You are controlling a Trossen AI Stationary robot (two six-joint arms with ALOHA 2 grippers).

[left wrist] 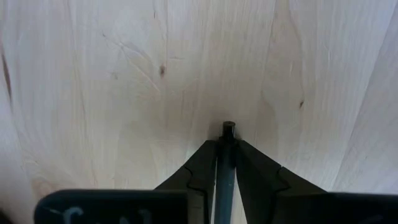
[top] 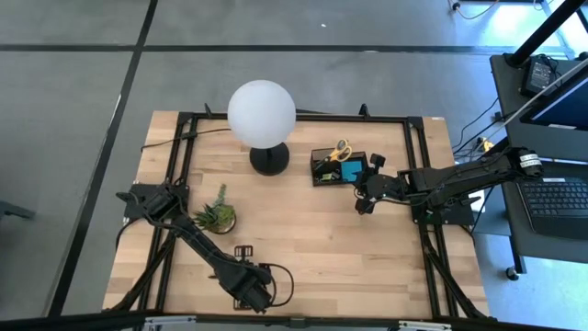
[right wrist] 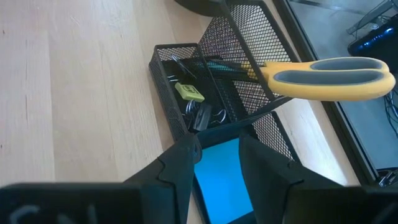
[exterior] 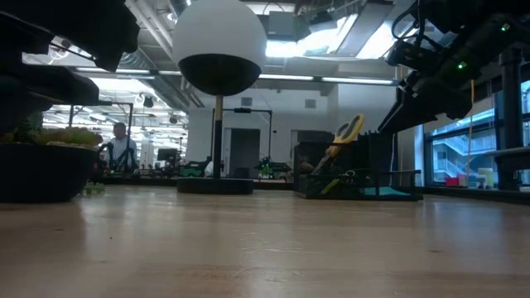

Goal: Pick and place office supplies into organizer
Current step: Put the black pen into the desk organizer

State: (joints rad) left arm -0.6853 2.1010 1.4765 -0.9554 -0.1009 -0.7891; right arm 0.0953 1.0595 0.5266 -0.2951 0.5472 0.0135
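The black mesh organizer (top: 338, 166) stands on the table's far right part, next to the lamp base. In it are the yellow-handled scissors (right wrist: 323, 78), upright in the tall cup, the blue sticky-note pad (right wrist: 222, 177), a small yellow piece (right wrist: 189, 92) and black binder clips (right wrist: 200, 117). My right gripper (right wrist: 217, 146) is open and hovers just over the pad, one finger on either side of it. My left gripper (left wrist: 225, 148), at the table's near edge (top: 253, 290), is shut on a dark pen (left wrist: 227, 130). My left gripper pinches the dark pen between its two fingers. The pen lies along the fingers, and its end (left wrist: 228, 128) sticks out a little past the fingertips. The fingers point down at the wooden top. Whether the pen's end touches the wood cannot be told.
The white globe lamp (top: 263, 112) on its round black base (top: 269, 159) stands left of the organizer. A small green potted plant (top: 218, 215) sits near the left arm. Bare wood lies between the two arms.
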